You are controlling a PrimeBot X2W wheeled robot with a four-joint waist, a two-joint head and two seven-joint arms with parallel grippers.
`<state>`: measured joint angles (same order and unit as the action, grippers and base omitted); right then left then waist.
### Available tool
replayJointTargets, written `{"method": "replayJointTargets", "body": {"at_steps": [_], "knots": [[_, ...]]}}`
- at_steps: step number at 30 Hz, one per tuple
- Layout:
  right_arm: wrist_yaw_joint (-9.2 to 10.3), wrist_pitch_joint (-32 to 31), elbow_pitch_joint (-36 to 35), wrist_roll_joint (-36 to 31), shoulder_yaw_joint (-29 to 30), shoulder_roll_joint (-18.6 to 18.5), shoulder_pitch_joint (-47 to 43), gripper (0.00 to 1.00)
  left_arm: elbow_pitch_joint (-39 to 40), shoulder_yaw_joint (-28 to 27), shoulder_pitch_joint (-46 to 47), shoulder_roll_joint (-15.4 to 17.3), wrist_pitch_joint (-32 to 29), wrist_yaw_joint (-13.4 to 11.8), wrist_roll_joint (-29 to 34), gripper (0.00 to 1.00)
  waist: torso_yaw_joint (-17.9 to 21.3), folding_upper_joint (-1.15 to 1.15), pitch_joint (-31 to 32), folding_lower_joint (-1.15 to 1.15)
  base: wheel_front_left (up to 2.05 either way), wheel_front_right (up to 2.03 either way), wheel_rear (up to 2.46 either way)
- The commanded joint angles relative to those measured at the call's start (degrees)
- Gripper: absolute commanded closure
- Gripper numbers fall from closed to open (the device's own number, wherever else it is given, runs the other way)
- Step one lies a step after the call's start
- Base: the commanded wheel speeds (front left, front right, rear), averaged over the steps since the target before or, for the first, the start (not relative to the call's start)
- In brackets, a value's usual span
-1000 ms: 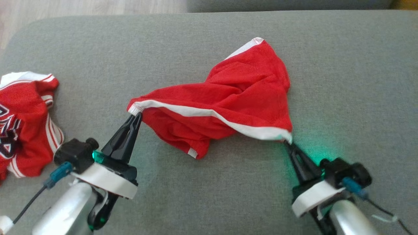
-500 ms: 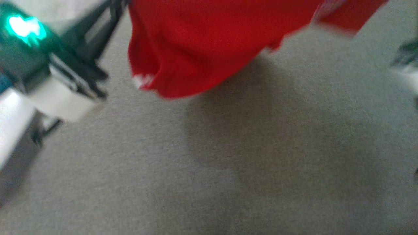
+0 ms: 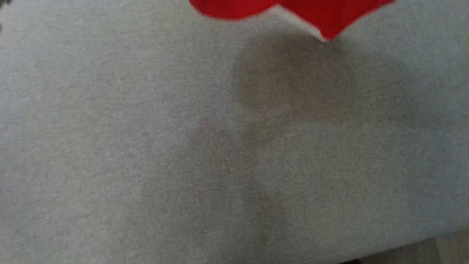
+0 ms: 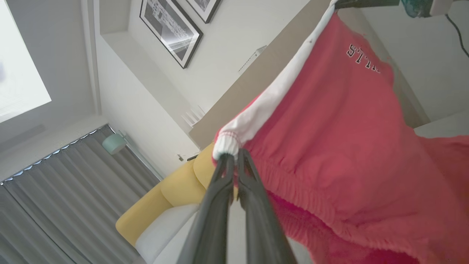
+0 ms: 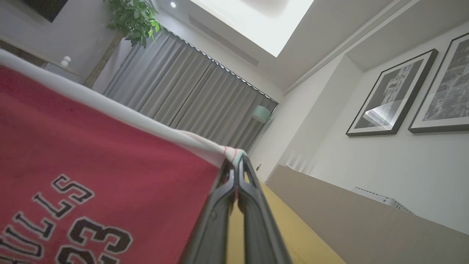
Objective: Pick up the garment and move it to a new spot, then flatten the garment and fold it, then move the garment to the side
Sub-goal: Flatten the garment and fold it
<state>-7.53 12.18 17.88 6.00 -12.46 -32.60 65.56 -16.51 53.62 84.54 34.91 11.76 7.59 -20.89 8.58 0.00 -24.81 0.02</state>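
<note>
Red garment [image 4: 348, 146] hung above cushion [image 3: 146, 154]; your left gripper [image 4: 234, 157] and right gripper [image 5: 237, 163] each clamped its white band [image 4: 278, 91]

This looks like a home living room. Framed pictures [image 5: 392, 93] hang on a pale wall, full-length grey curtains [image 5: 190, 99] run along another, and a leafy potted plant [image 5: 133, 18] stands beside them. There is a yellow upholstered seat [image 4: 176, 194], perhaps a sofa, and nearby a broad grey fabric cushion [image 3: 146, 146].
</note>
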Motion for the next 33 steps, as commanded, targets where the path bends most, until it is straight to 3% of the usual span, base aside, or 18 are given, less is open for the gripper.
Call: {"method": "replayJointTargets", "body": {"at_steps": [1, 5, 10, 17, 23, 28, 33], "knots": [[0.04, 1.0, -0.5, -0.5, 0.2, -1.0, 2.4, 1.00, -1.6, -3.0, 3.8, 0.7, 1.3, -0.8, 1.1, 1.00, 1.1, 0.00, -1.6, -0.02, 0.00, 0.00, 0.00], [0.04, 2.5, -0.3, -2.4, 1.7, 0.4, 3.7, 1.00, -5.5, -3.7, 3.9, -0.5, 3.0, -3.6, 4.2, 1.00, 1.7, 0.00, -1.9, -0.02, 0.00, 0.00, 0.00], [0.04, 2.8, -7.7, -3.2, 4.5, 1.9, -2.2, 1.00, 1.4, -4.7, -2.7, 1.6, 3.2, -5.9, 7.1, 1.00, 2.2, 0.00, -1.9, -0.02, 0.00, 0.00, 0.00], [0.04, 2.8, -15.1, -2.3, 5.6, 4.3, -26.6, 1.00, 11.6, -1.8, -26.8, 5.8, 3.2, -8.8, 5.5, 1.00, 2.4, 0.00, 1.8, -0.02, 0.00, 0.00, 0.00], [0.04, 2.3, -17.0, -1.6, 11.1, 6.8, -52.5, 1.00, 15.4, 3.6, -51.1, 4.5, 3.2, -10.4, 0.5, 1.00, 2.8, 0.00, 6.8, -0.02, 0.00, 0.00, 0.00], [0.04, 1.4, -20.7, 1.0, 13.5, 6.7, -66.2, 1.00, 16.1, 6.7, -60.5, 2.9, 3.2, -10.8, -0.6, 1.00, 3.6, 0.00, 8.9, -0.02, 0.00, 0.00, 0.00], [0.04, 0.1, -23.9, 2.7, 14.6, 4.9, -71.5, 1.00, 16.4, 8.0, -63.5, 2.9, 3.2, -10.6, -1.5, 1.00, 3.9, 0.00, 9.5, -0.02, 0.00, 0.00, 0.00]]}}
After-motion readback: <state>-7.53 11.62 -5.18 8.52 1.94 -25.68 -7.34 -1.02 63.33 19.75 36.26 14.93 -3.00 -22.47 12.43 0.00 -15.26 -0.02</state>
